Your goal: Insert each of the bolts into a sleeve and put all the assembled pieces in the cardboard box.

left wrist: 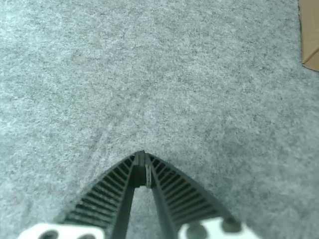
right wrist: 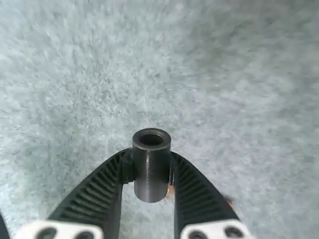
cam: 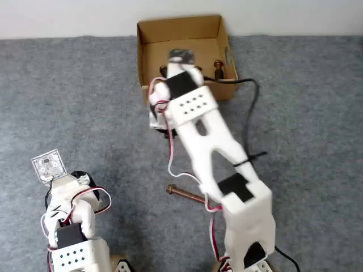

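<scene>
Right hand (right wrist: 150, 169) — sleeve (right wrist: 151, 147) upright (bore up)

Nothing legible appears anywhere: no words, numbers or signs. A small white square plate (cam: 47, 164) at the tip of the left arm, at about eight o'clock on the table, carries fine dark marks too small to make out. The cardboard box (cam: 178, 29), at twelve o'clock, shows plain brown walls with no readable print.

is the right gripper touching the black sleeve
Touching. The right wrist view shows the right gripper closed on the black sleeve, a finger pressed against each side.
</scene>
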You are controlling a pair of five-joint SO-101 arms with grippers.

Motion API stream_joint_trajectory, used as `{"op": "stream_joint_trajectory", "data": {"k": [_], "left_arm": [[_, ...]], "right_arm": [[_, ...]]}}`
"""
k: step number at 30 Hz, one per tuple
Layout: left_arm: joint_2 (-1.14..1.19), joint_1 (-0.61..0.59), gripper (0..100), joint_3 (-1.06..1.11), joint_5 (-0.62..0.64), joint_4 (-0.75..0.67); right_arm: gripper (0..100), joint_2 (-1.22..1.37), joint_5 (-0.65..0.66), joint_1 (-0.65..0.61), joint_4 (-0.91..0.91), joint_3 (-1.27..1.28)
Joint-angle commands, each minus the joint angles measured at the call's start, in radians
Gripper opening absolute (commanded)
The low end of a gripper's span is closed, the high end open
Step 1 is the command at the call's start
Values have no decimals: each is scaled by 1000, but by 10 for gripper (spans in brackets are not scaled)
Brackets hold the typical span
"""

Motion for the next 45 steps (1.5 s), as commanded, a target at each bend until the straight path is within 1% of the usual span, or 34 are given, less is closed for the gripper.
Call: {"op": "stream_joint_trajectory", "data": {"k": [1,3,5,7,12,15,21,27,30,36,42,45], "left_arm": [[-9,43,7,-30,-34,-23],[-9,54,7,-76,-49,-3],[-8,63,7,-142,-20,15],[-8,98,7,-214,17,61],[0,282,7,-420,153,275],[2,374,7,-504,210,351],[2,450,6,-553,219,434],[34,548,6,-639,275,465],[149,583,6,-700,327,479],[500,643,6,-920,414,489],[862,756,7,-1136,601,608],[1042,787,25,-1233,647,694]], "right_arm": [[9,-211,2,56,44,132],[9,-309,2,94,42,232],[9,-407,2,142,42,322],[9,-503,2,194,41,411],[9,-710,5,320,30,654],[9,-829,43,394,-13,822],[9,-1089,112,558,-191,1115],[9,-1325,190,625,-260,1301],[9,-1402,221,645,-268,1363],[9,-1495,224,688,-272,1433],[9,-1563,222,734,-272,1478],[9,-1589,222,753,-272,1501]]}}
